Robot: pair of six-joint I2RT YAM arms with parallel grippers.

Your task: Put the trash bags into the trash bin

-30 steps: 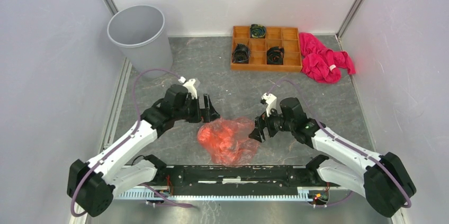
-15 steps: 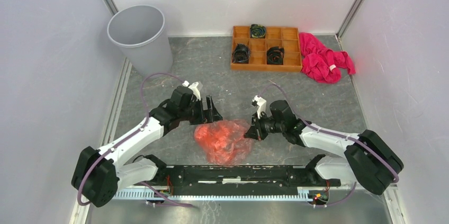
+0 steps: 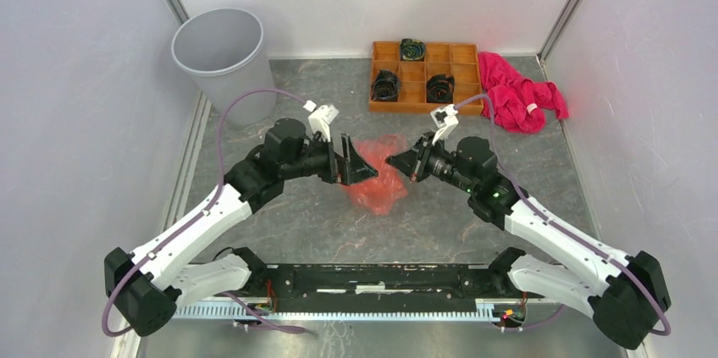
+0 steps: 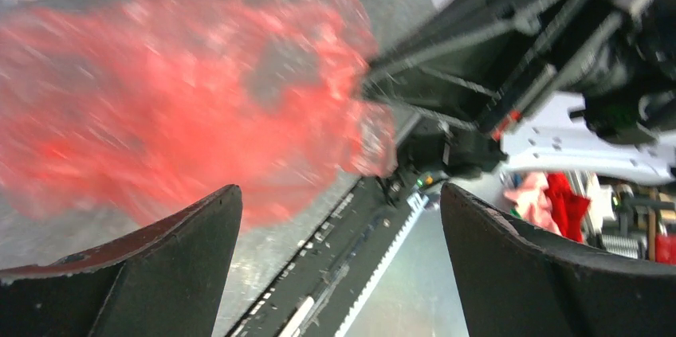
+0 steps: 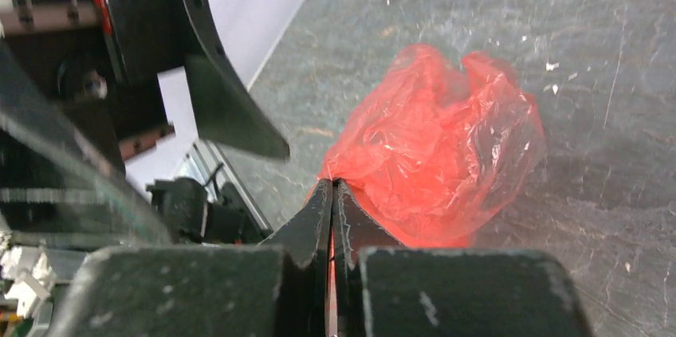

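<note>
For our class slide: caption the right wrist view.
Right tool shut on the edge of a crinkly translucent red-orange plastic bag.

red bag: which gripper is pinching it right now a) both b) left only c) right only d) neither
c, the right gripper is shut on an edge of the red bag in its wrist view, while the left gripper stands wide open.

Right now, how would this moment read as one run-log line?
right gripper: shut on red-orange trash bag | left gripper: open, beside bag | grey trash bin: back-left corner, bag not inside
</note>
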